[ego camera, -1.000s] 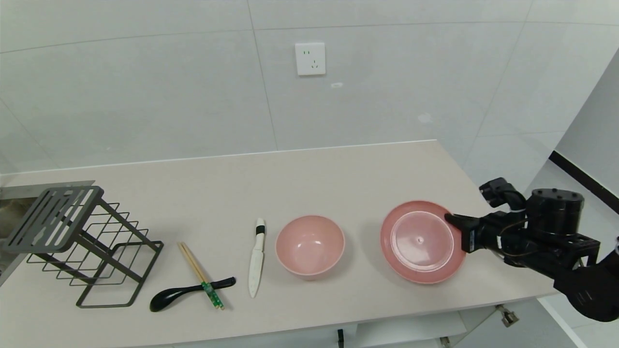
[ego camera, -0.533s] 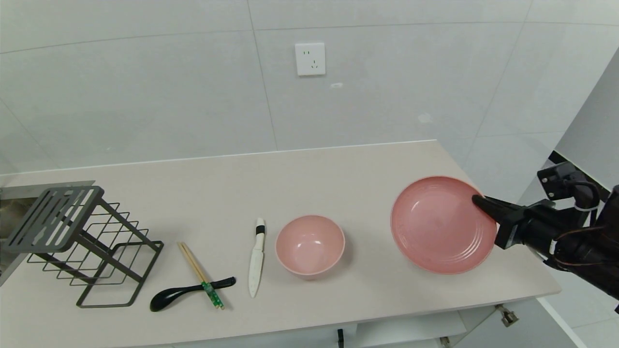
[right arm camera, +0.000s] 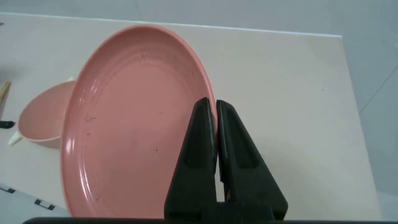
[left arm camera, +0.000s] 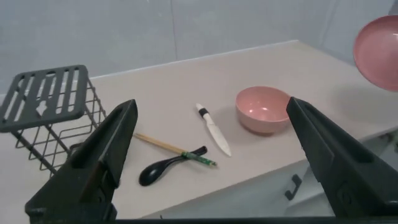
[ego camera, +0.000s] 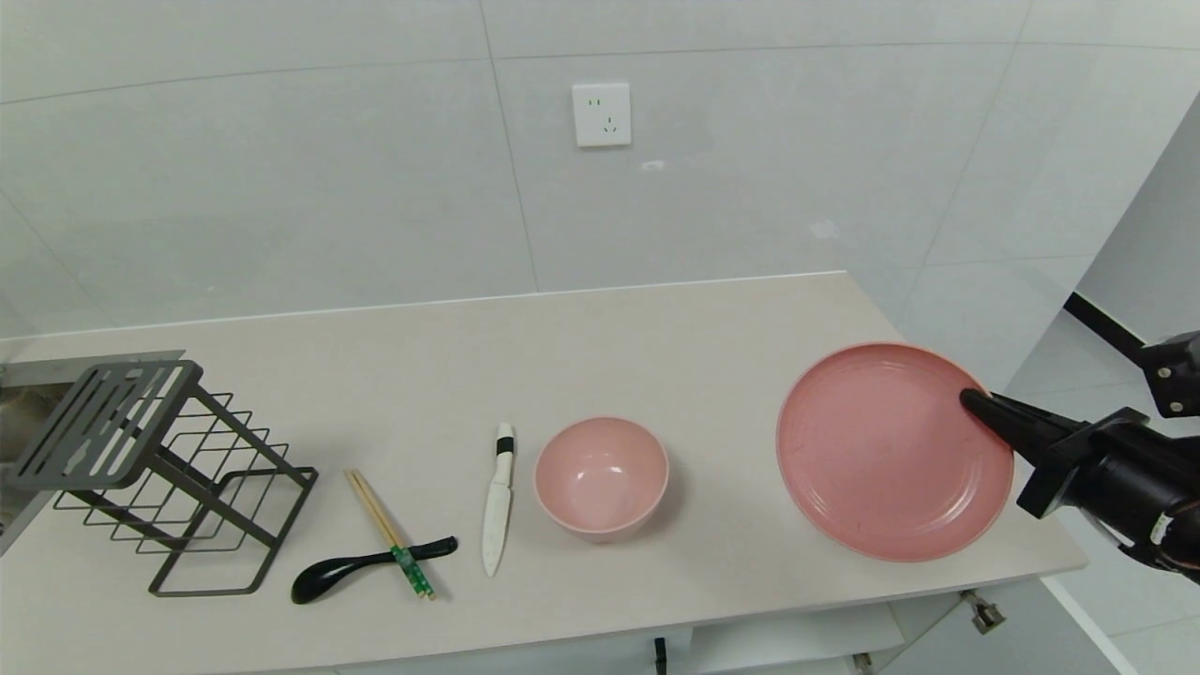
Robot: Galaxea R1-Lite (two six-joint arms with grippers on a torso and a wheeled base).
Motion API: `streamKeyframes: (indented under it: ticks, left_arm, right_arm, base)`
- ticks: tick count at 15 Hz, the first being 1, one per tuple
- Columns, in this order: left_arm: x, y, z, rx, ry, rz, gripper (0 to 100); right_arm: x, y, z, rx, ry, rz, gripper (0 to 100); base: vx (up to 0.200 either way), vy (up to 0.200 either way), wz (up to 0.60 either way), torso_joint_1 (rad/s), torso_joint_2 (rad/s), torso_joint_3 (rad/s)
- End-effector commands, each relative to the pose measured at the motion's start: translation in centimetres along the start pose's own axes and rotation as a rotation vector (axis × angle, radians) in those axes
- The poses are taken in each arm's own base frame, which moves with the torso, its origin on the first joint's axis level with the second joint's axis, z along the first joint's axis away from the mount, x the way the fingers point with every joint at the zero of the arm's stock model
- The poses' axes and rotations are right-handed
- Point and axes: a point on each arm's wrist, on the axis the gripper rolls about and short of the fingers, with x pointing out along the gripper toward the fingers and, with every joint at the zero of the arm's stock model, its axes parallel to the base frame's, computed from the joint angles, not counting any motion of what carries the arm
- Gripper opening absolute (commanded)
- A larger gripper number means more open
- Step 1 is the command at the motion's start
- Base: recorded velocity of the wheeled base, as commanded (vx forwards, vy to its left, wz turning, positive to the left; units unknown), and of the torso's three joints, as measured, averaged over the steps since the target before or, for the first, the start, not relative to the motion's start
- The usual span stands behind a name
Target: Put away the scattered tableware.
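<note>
My right gripper (ego camera: 975, 401) (right arm camera: 215, 109) is shut on the rim of a pink plate (ego camera: 886, 450) (right arm camera: 134, 121), holding it tilted above the right end of the counter. A pink bowl (ego camera: 601, 475) (left arm camera: 263, 108) (right arm camera: 38, 118) sits at the counter's middle. A white knife (ego camera: 497, 497) (left arm camera: 214, 128) lies left of the bowl. Farther left, wooden chopsticks (ego camera: 388, 533) (left arm camera: 168, 147) cross a black spoon (ego camera: 361, 567) (left arm camera: 163, 169). A dark wire dish rack (ego camera: 141, 464) (left arm camera: 50, 112) stands at the left end. My left gripper (left arm camera: 214, 158) hovers open, off the counter's front edge.
The beige counter (ego camera: 450, 366) ends just right of the plate and meets a tiled wall with a socket (ego camera: 601, 113) behind. A sink edge (ego camera: 19, 394) lies behind the rack. Bare counter stretches behind the tableware.
My right gripper lifted the plate off the counter and turned it over, face toward the camera, carrying it right and slightly up. Everything else stayed put.
</note>
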Motion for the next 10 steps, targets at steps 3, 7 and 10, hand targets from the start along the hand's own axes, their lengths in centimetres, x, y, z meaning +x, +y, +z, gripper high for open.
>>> streamKeyframes:
  ticks: [3,7,10]
  left_arm:
    - [5.0,1.1,0.4,0.010,0.258,-0.042,100]
    - [6.7,1.3,-0.1,-0.024,0.350,-0.100,100]
    - [8.1,1.5,-0.5,-0.064,0.417,-0.178,100]
  right_arm:
    - [-1.0,0.1,0.9,-0.019,-0.043,-0.006,0]
    - [-2.5,0.5,1.5,-0.029,-0.075,-0.004,0]
    - [-2.6,0.6,1.4,-0.028,-0.070,-0.004,0]
  base:
    - [0.000,0.000,0.00,0.000,0.00,0.000]
    - [0.000,0.000,0.00,0.000,0.00,0.000]
    - [0.000,0.000,0.00,0.000,0.00,0.000]
